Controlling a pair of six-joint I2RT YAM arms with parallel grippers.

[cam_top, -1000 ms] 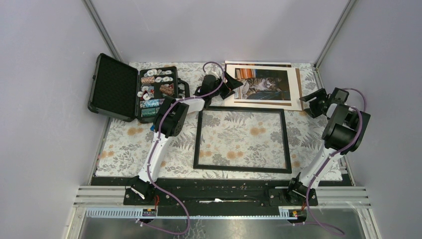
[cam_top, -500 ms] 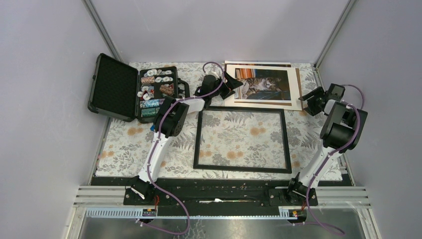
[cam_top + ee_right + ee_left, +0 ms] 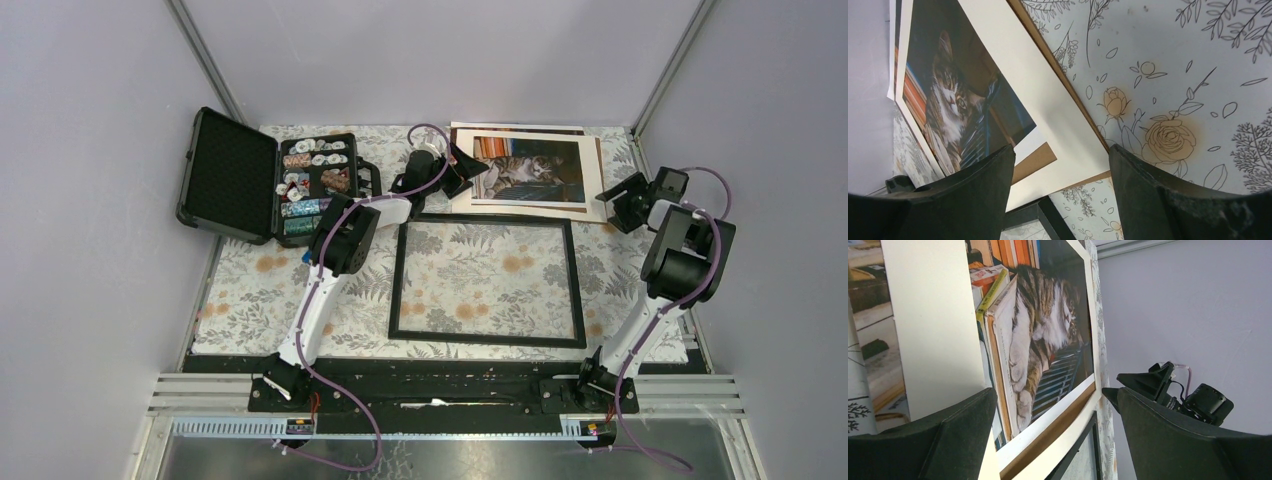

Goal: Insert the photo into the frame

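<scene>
Grab stage: the cat photo (image 3: 528, 168) lies on a cream mat (image 3: 530, 213) at the far side, behind the empty black frame (image 3: 396, 280). The left gripper (image 3: 476, 172) and right gripper (image 3: 618, 205) both gape, holding nothing (yet). Next up is probably pinching only the print's edge.

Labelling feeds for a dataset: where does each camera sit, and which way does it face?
Top external: above and behind, looking down on the table; both arms show.
Left wrist: on the left arm, facing the photo across the open left pincer.
Right wrist: on the right arm, aimed down through the open right pincer.
All three share photo and frame.
</scene>
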